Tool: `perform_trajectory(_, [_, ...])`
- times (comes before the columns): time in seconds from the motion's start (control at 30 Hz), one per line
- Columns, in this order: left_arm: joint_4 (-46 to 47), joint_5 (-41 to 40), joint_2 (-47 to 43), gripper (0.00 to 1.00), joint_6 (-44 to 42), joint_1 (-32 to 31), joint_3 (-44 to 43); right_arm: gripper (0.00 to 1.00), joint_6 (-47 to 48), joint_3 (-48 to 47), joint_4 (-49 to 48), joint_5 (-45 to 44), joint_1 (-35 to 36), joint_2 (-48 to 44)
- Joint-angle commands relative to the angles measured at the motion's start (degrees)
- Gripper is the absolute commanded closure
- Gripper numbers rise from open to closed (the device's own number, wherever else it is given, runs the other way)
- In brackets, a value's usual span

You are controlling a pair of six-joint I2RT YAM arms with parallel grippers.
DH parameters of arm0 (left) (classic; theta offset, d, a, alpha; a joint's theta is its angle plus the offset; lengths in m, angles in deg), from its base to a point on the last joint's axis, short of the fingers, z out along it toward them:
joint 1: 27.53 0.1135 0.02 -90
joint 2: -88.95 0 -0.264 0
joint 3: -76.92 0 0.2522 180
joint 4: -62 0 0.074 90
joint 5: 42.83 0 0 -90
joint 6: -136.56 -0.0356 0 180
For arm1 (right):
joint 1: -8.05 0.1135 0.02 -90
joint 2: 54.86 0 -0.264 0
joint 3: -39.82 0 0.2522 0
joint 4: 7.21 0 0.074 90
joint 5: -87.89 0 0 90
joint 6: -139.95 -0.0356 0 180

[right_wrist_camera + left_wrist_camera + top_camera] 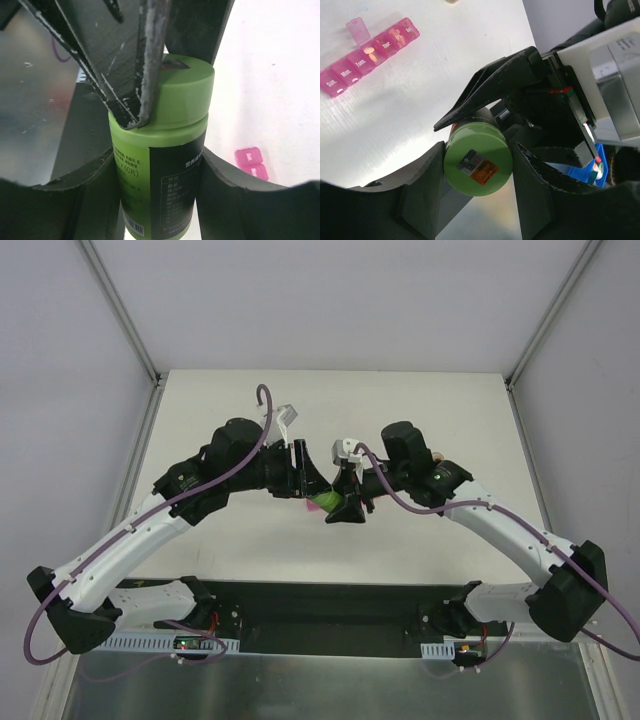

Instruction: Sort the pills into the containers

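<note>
Above the middle of the table [400, 410], the two arms meet over a green bottle [160, 190] held in the air between them. The right gripper [156, 155] is clamped on the bottle's labelled body, one finger pressed to each side. The left gripper [479, 150] is closed on the green cap [185, 95]; in the left wrist view its two fingers [432, 165] sit against opposite sides of the cap, whose round top carries a small sticker. In the right wrist view the bottle stands roughly upright, with the left arm's fingers coming down onto the cap from above.

The pink organiser [370, 55] lies flat on the table, below the bottle and off to one side, touched by neither gripper. Its compartments run in one row, and printed day labels can be read on several lids. One lid [356, 29] near the middle of the row stands open. Orange pills [370, 50] show in that open compartment, and more show through a lid further along. The right wrist view catches only one end of the strip, at its right edge.
</note>
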Motion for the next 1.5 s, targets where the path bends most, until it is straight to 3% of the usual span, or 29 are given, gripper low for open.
perform_trajectory(0.0, [-4.68, 7.1, 1.83, 0.66, -8.37, -0.28, -3.56, 0.92, -2.99, -2.67, -4.41, 10.4, -0.25, 0.17])
perform_trajectory(0.43, [-3.98, 20.99, 2.45, 0.65, -19.01, 1.04, -5.24, 0.92, -16.0, -0.47, -17.76, 21.57, -1.48, 0.27])
perform_trajectory(0.7, [-8.99, 34.87, 6.84, 0.65, -25.16, 3.15, -7.35, 0.92, -17.77, -0.47, -19.0, 23.86, -1.3, 0.18])
perform_trajectory(0.83, [-10.39, 36.3, 7.81, 0.63, -27.45, 3.15, -7.17, 0.92, -18.3, -0.64, -19.27, 24.3, -0.95, 0.27])
perform_trajectory(0.93, [-10.4, 34.03, 7.11, 0.49, -28.68, 3.15, -7.0, 0.92, -19.17, -0.73, -19.71, 24.65, -0.87, 0.44])
perform_trajectory(1.03, [-10.22, 30.08, 5.62, 0.22, -29.3, 3.24, -7.78, 0.92, -19.18, -0.65, -19.97, 24.57, -0.87, 0.44])
perform_trajectory(1.13, [-9.26, 28.04, 3.69, 0.09, -27.81, 4.64, -8.84, 0.92, -18.92, -0.47, -19.88, 24.21, -0.87, 0.35])
perform_trajectory(1.27, [-7.5, 27.07, 1.4, 0.07, -24.82, 7.63, -8.75, 0.92, -16.99, -0.47, -19.18, 23.78, -0.87, 0.18])
perform_trajectory(1.47, [-2.93, 18.39, -5.71, 0.01, -14.46, 8.95, -4.19, 0.92, -3.72, -2.93, -5.31, 16.94, -0.87, -1.4])
